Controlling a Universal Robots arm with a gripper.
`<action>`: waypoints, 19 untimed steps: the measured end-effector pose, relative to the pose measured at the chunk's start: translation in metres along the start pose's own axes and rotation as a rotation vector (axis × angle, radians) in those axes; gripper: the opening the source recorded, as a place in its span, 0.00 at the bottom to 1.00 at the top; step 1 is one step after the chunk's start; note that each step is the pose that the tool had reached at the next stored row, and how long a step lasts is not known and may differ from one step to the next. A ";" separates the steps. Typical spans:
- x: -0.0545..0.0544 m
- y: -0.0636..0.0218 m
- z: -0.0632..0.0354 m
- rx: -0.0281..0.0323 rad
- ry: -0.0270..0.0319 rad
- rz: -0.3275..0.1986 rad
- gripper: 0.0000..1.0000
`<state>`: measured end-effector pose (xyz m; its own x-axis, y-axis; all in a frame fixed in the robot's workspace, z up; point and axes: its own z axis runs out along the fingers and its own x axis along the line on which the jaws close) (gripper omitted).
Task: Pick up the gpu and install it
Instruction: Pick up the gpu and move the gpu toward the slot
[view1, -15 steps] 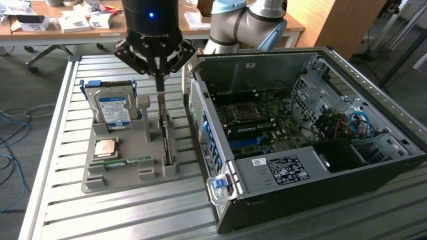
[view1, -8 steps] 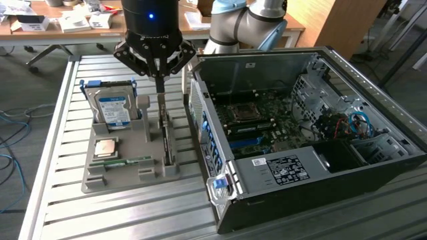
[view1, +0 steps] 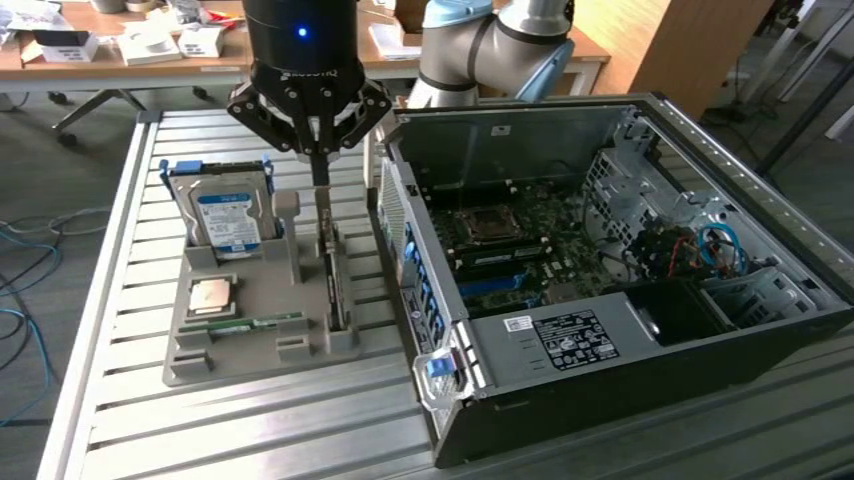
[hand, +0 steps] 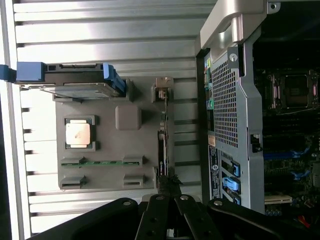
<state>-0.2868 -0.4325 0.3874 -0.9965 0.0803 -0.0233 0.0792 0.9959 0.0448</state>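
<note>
While the gpu (view1: 334, 280) stands on edge in a slot of the grey tray (view1: 200, 365), install is not done; the gripper (view1: 320, 152) is clenched on its top edge. The tray also holds, front to back, memory stick (view1: 247, 323), CPU (view1: 214, 296), hard drive (view1: 227, 220). Beside the tray, the open PC case (view1: 574, 420) holds a motherboard (view1: 534, 250), no card fitted as far as visible.
</note>
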 end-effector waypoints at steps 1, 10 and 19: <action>0.000 0.0000 0.0000 0.0000 0.0000 0.000 0.11; 0.000 0.0000 0.0000 0.0000 0.0000 0.000 0.35; 0.000 0.0000 0.0000 0.0000 0.0000 0.000 0.43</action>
<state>-0.2868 -0.4325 0.3874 -0.9965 0.0803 -0.0233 0.0792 0.9958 0.0448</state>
